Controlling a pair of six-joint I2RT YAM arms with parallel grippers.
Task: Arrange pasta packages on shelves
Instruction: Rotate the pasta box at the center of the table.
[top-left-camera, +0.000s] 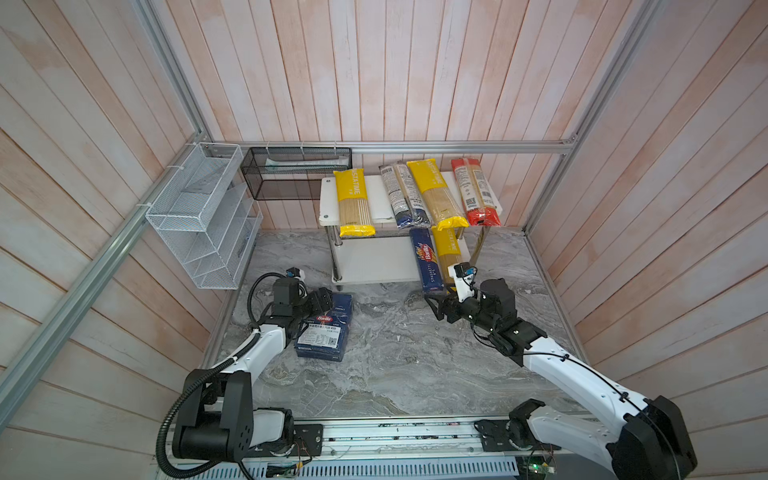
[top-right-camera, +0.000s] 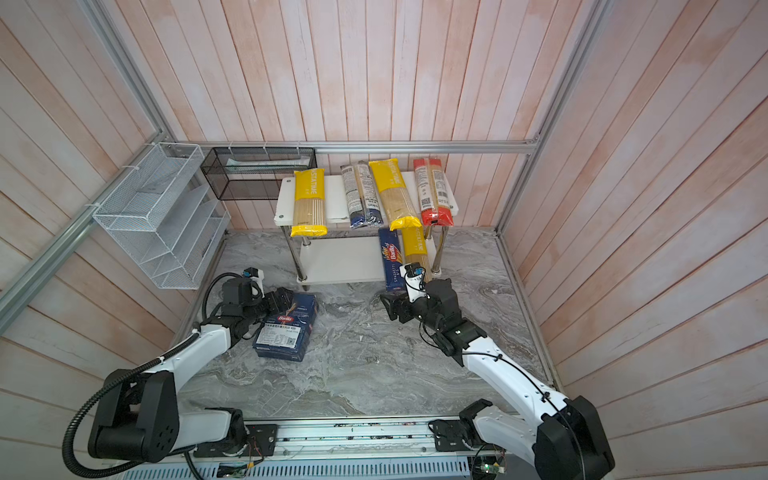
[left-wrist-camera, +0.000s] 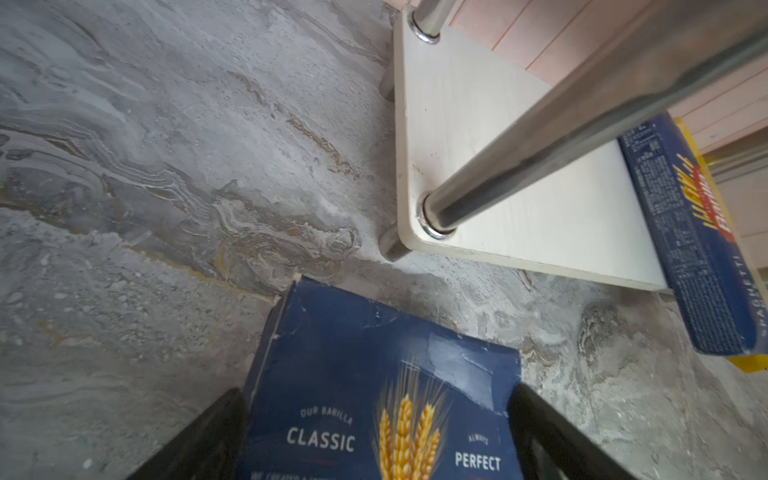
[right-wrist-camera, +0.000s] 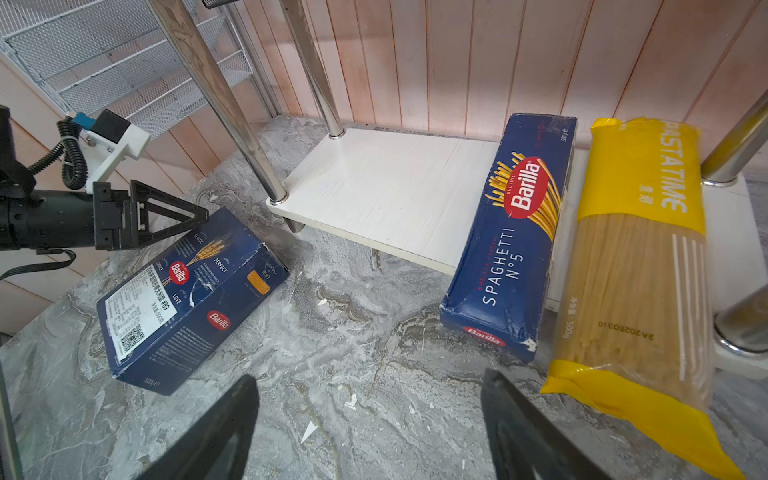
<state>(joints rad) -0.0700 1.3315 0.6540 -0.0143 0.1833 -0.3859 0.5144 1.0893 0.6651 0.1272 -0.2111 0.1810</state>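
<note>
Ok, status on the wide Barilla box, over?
Left gripper straddles wide Barilla box on table, grip unconfirmed. Right gripper open, empty. Lower shelf bare beside Barilla spaghetti pack; chrome front post may crowd approach.

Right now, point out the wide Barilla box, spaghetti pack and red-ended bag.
wide Barilla box (right-wrist-camera: 195, 286): right wrist view, top face.
spaghetti pack (right-wrist-camera: 515, 241): right wrist view, front face.
red-ended bag (top-left-camera: 474, 192): in a top view, its label.

Seven pasta packages (top-left-camera: 352, 202), two shelves (top-left-camera: 380, 199).

Four bags (top-left-camera: 354, 202) atop rack (top-left-camera: 376, 198), two packs (top-left-camera: 426, 259) on lower board (top-left-camera: 374, 259), box (top-left-camera: 328, 330) on table (top-left-camera: 399, 357).
</note>
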